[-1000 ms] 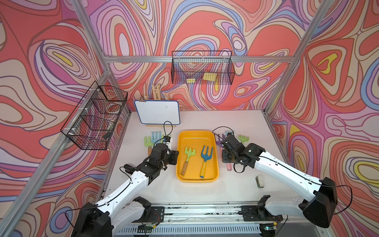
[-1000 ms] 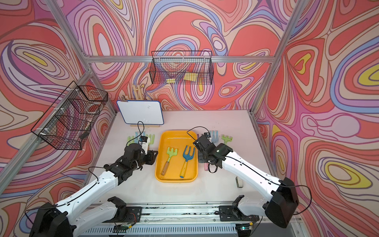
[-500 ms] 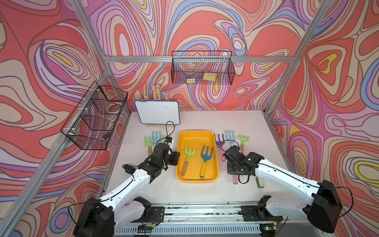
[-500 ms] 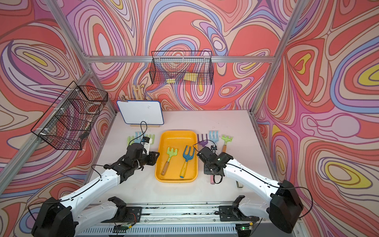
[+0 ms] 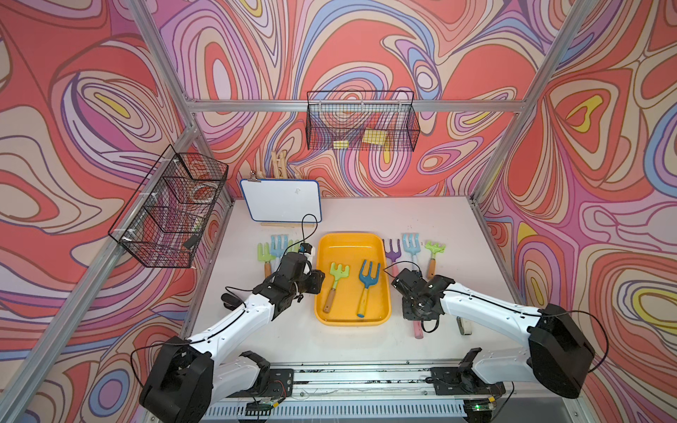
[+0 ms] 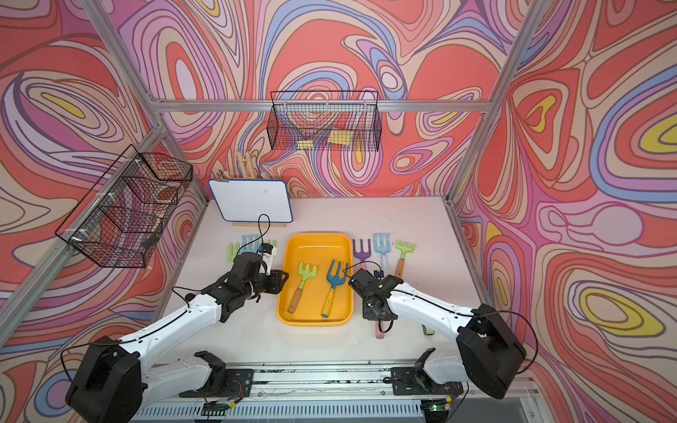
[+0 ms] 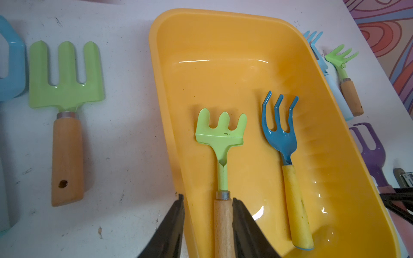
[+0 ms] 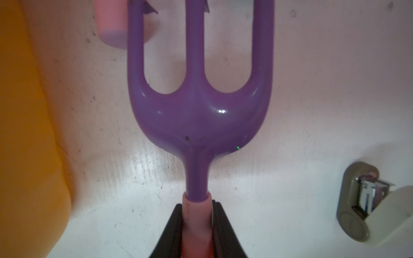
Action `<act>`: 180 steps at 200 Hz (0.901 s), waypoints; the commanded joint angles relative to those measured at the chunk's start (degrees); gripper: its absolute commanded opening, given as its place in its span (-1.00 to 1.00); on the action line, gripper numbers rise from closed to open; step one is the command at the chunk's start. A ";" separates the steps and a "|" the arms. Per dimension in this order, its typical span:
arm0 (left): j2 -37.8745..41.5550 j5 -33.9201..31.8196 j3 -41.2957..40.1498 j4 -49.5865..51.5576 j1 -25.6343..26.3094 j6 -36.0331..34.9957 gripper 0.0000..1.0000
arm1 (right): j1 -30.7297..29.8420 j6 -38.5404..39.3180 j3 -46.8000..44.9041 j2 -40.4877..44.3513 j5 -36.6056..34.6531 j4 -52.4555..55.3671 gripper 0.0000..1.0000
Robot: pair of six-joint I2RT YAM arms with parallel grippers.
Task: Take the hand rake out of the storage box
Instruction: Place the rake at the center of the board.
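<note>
orange-yellow plastic storage box sits in the lower middle of both top views on the table. the green hand rake lies flat inside it, head toward the top of the frame, beside a blue fork.

left end effector is open and empty, hanging at the box's left rim. its wrist view shows the jaws either side of the rake's wooden handle. right end effector is clamped on the pink handle of a purple fork, outside the box on the right.

if i were doing the pick: nudge inward first, since one finger looks lined up with the box wall rather than the floor. then drop straight, close on the wood, and lift level until the head clears the rim.

hard to tell: how high the fingers are above the handle. the handle's end is cut off in the wrist view. the purple fork's head is hidden under the arm in the top views, only the pink end pokes out.
</note>
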State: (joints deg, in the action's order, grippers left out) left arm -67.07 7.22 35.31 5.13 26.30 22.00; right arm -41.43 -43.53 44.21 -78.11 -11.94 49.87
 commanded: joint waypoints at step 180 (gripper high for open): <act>-11.11 -10.04 12.43 13.21 8.13 -3.09 0.00 | 2.76 3.08 -0.36 14.55 -4.21 -2.51 0.43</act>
State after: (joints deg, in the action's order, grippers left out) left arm -76.12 2.31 44.60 12.40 32.03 20.80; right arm -38.96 -41.25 42.11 -68.47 -12.14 45.60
